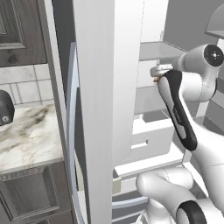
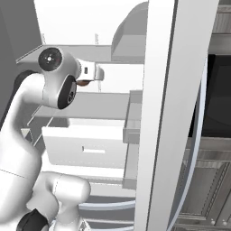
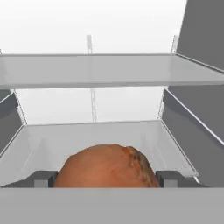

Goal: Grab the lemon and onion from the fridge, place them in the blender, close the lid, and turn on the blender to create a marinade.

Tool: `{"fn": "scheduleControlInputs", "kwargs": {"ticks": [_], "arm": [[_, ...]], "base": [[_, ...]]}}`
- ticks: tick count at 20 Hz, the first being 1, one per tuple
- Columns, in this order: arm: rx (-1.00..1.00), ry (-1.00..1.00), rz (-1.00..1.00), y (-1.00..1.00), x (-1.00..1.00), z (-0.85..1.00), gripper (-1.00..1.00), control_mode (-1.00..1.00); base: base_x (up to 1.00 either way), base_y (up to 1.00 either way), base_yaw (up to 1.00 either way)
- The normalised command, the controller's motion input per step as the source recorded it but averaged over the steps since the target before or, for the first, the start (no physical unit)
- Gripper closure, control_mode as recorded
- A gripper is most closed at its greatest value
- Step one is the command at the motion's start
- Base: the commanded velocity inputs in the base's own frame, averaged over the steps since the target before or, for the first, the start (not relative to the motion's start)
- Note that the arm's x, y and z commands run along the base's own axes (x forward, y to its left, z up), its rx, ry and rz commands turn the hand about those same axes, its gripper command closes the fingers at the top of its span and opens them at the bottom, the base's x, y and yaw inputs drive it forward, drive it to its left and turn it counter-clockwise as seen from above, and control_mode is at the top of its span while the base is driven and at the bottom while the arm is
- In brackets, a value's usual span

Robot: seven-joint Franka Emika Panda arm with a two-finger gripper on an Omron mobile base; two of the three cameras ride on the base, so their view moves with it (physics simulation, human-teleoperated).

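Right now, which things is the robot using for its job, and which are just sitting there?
For the job:
- onion, held between the fingers
- fridge, door open

Just there:
- marble counter
- dark cabinets
- fridge drawer

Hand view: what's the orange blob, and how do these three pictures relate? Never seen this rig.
It is a white robot arm on a driving base, reaching into an open fridge. Two pictures come from cameras behind the arm, left and right. The third looks along the claw itself. The blob is an onion above a grey fridge shelf, held between the claw's two dark fingertips. The claw is closed around it, gripping it. In the right base view, a sliver of onion peeks under the hand.
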Motion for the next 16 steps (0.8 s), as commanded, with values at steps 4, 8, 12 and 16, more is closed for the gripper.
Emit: {"fn": "scheduleControlInputs", "kwargs": {"ticks": [4, 8, 12, 16], "arm": [[-0.09, 0.22, 0.03, 0.03, -0.23, -0.28, 1.00, -1.00], [-0.08, 0.18, 0.00, 0.07, -0.05, -0.21, 1.00, -1.00], [0.00, 0.00, 0.00, 0.00, 0.00, 0.00, 1.00, 1.00], [0.00, 0.00, 0.00, 0.00, 0.00, 0.00, 1.00, 1.00]], "base": [[0.00, 0.00, 0.00], [0.00, 0.00, 0.00], [0.01, 0.00, 0.00], [-0.13, 0.00, 0.00]]}}
